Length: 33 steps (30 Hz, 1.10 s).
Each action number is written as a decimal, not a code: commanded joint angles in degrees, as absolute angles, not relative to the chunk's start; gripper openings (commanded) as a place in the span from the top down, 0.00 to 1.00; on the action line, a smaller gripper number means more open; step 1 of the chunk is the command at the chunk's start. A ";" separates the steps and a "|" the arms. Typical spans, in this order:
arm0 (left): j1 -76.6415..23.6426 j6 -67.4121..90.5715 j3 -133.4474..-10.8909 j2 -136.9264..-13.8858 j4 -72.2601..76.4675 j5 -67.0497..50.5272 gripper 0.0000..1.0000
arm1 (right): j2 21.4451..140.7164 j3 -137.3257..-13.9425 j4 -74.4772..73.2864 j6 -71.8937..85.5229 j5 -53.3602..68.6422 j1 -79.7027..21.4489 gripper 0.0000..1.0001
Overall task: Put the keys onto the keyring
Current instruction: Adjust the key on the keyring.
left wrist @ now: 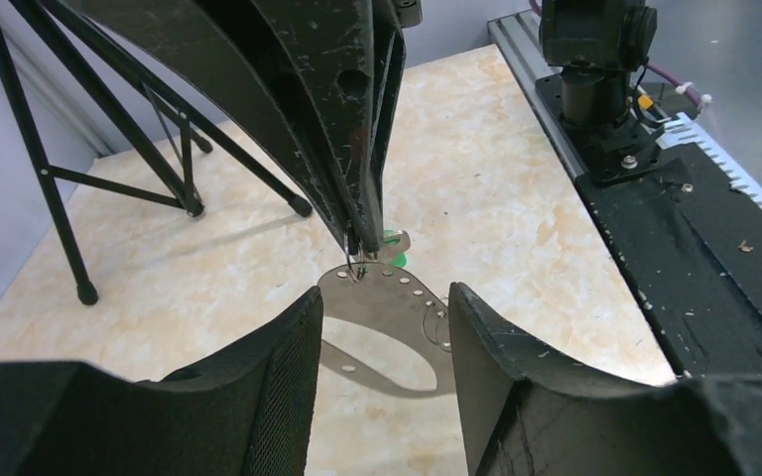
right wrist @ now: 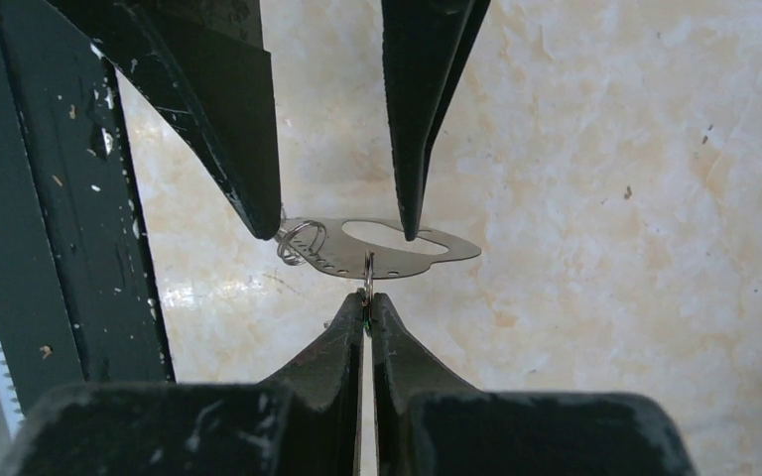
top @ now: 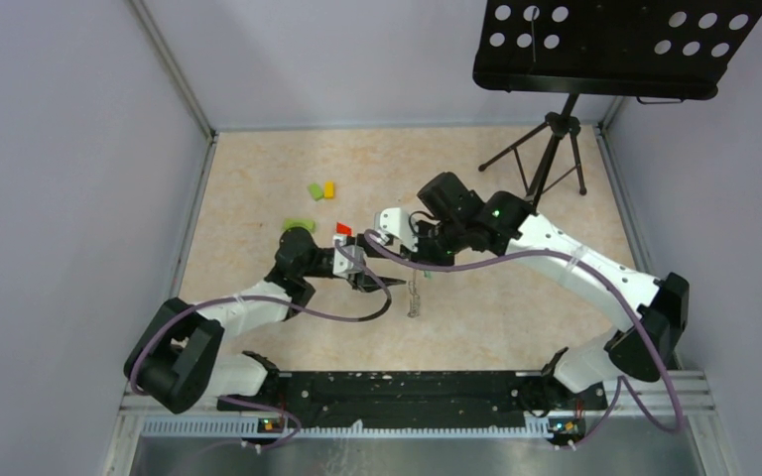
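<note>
Keys [right wrist: 437, 256] hang from the closed right gripper [right wrist: 368, 297], between the parted left gripper [left wrist: 385, 297].

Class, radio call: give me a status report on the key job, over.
Right hand shut on small ring at edge of holed metal plate. Left hand open, fingers either side of plate, not gripping. Nothing in the way.

Right hand [right wrist: 367, 302] pinching small ring [right wrist: 368, 266] — holed silver plate [right wrist: 446, 248], left hand [right wrist: 339, 235] spread above

table [top: 258, 178]: beige marbled | keys [right wrist: 453, 247]: silver | tag [left wrist: 390, 236]: green | keyring [left wrist: 346, 246]: silver
</note>
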<state>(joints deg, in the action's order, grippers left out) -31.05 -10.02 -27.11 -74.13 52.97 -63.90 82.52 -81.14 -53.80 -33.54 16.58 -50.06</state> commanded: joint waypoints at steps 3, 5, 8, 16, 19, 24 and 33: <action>-30.93 -6.03 -23.18 -76.51 72.44 -62.82 0.50 | 84.60 -86.62 -58.26 -34.93 9.17 -53.16 1.00; -30.88 -2.64 -22.04 -79.23 80.43 -62.80 0.52 | 85.16 -87.35 -58.98 -35.06 8.36 -53.39 1.00; -30.89 2.72 -21.70 -82.73 87.74 -63.59 0.56 | 86.17 -88.54 -60.22 -35.07 7.65 -53.78 1.00; -30.93 11.98 -22.87 -91.49 102.57 -64.09 0.66 | 87.62 -89.76 -61.96 -35.07 6.91 -54.58 1.00; -30.89 12.18 -23.21 -92.34 102.74 -63.60 0.65 | 87.57 -89.34 -61.62 -35.10 7.27 -54.60 1.00; -30.89 12.21 -23.38 -92.05 102.74 -63.45 0.61 | 87.75 -88.30 -60.93 -35.17 8.03 -54.59 1.00; -31.14 12.52 -24.08 -91.39 102.73 -62.98 0.56 | 87.25 -86.88 -58.82 -34.96 11.23 -54.62 1.00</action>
<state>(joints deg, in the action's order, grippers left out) -31.05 11.49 -22.50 -92.42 86.91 -63.37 87.79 -86.70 -61.63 -34.94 8.91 -53.89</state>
